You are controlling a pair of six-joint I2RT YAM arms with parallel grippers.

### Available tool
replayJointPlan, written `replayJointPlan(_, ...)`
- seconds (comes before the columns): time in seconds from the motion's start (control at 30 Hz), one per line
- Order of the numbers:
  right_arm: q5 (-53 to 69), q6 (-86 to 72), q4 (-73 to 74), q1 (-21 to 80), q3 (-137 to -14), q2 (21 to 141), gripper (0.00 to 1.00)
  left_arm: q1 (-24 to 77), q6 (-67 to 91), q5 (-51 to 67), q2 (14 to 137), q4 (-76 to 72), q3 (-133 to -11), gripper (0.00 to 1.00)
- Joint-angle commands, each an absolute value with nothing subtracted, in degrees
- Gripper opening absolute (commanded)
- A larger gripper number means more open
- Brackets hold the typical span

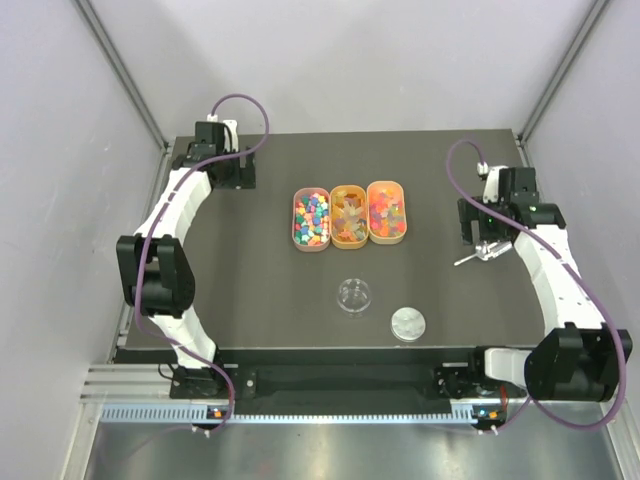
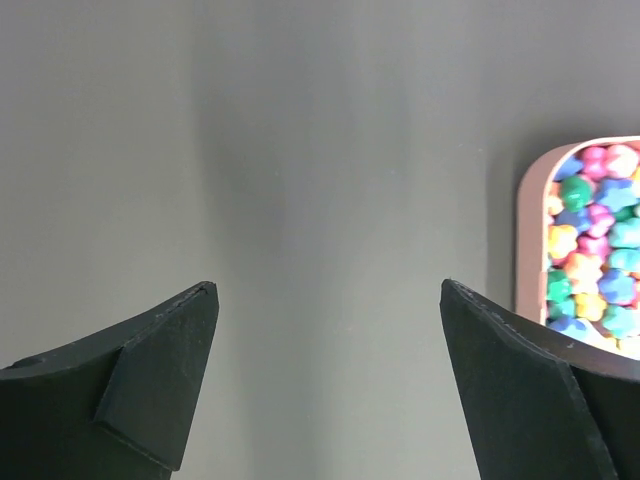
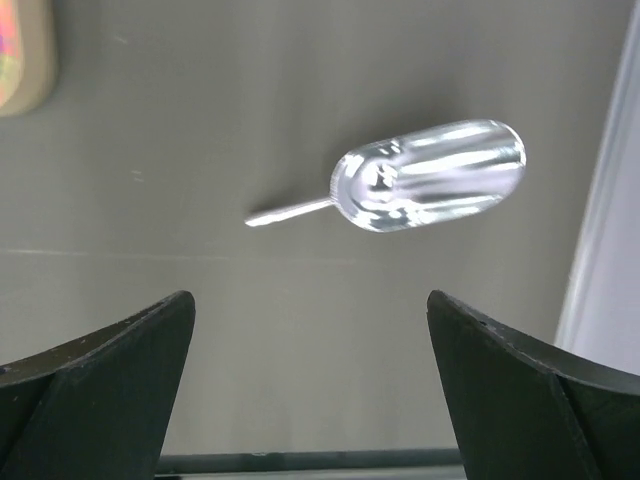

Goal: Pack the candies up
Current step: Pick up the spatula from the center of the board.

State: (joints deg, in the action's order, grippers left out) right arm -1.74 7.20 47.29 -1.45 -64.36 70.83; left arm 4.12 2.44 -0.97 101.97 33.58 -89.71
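Setup stage by the look of it, since the jar is looking empty. The left gripper [image 2: 330,290] is hanging at the far left with its jaws wide, holding nothing. The candies [image 1: 349,215] are sitting in three orange trays [image 1: 293,225] side by side mid-table, with the multicoloured ones leftmost. Just nearer, the clear jar [image 1: 354,294] is standing open, and its silver lid [image 1: 407,322] is lying beside it to the right. Over at the right, the right gripper [image 3: 310,300] is hovering above a silver scoop [image 3: 430,175], jaws wide and empty too. The next move is probably calling for dropping down and pinching the scoop's thin handle, which looks fiddly. The table [image 1: 250,300] is looking dark, matte and flat, and pale walls are boxing it in on three sides.
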Motion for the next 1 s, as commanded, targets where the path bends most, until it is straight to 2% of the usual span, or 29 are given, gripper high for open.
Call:
replayJointPlan(0.0, -10.7, 9.0, 43.9, -4.4, -61.7, 70.0, 1.0, 4.2, 1.9, 3.0, 100.5, 31.6, -92.4, 0.95)
replayJointPlan(0.1, -12.8, 11.8, 42.8, -9.3, -62.4, 72.5, 1.0, 4.3, 1.8, 4.3, 100.1, 30.7, -91.5, 0.94)
replayJointPlan(0.13, -11.7, 11.7, 43.5, -11.0, -63.5, 75.8, 1.0, 4.3, 2.2, 4.4, 100.2, 30.8, -91.3, 0.98)
replayJointPlan(0.23, -7.7, 10.7, 46.5, -16.9, -69.2, 82.9, 0.98, 4.4, 2.5, 5.4, 100.4, 29.7, -89.6, 0.98)
replayJointPlan(0.37, -1.6, 12.6, 47.4, -21.2, -73.7, 89.0, 0.93, 5.4, -1.0, 9.3, 101.1, 30.1, -89.4, 0.89)
replayJointPlan(0.43, 1.7, 14.6, 50.4, -21.8, -76.2, 93.4, 0.89, 6.6, -2.5, 9.5, 101.5, 30.9, -90.4, 0.75)
replayJointPlan(0.47, 2.6, 15.0, 51.3, -22.3, -77.0, 94.7, 0.88, 7.0, -3.3, 10.3, 101.6, 31.7, -91.1, 0.73)
replayJointPlan(0.5, 6.0, 15.6, 51.9, -23.5, -77.9, 95.7, 0.84, 7.8, -4.8, 11.2, 101.7, 32.9, -92.3, 0.73)
replayJointPlan(0.63, 12.3, 15.7, 52.4, -26.0, -80.2, 100.6, 0.81, 9.8, -7.0, 9.8, 101.3, 33.5, -92.9, 0.73)
replayJointPlan(0.83, 12.4, 15.1, 51.9, -26.2, -83.0, 105.0, 0.78, 10.4, -6.9, 10.6, 101.3, 33.1, -92.3, 0.69)
replayJointPlan(0.97, 16.1, 15.6, 52.1, -26.6, -84.8, 107.6, 0.7, 11.1, -6.8, 11.0, 101.3, 33.0, -92.4, 0.67)
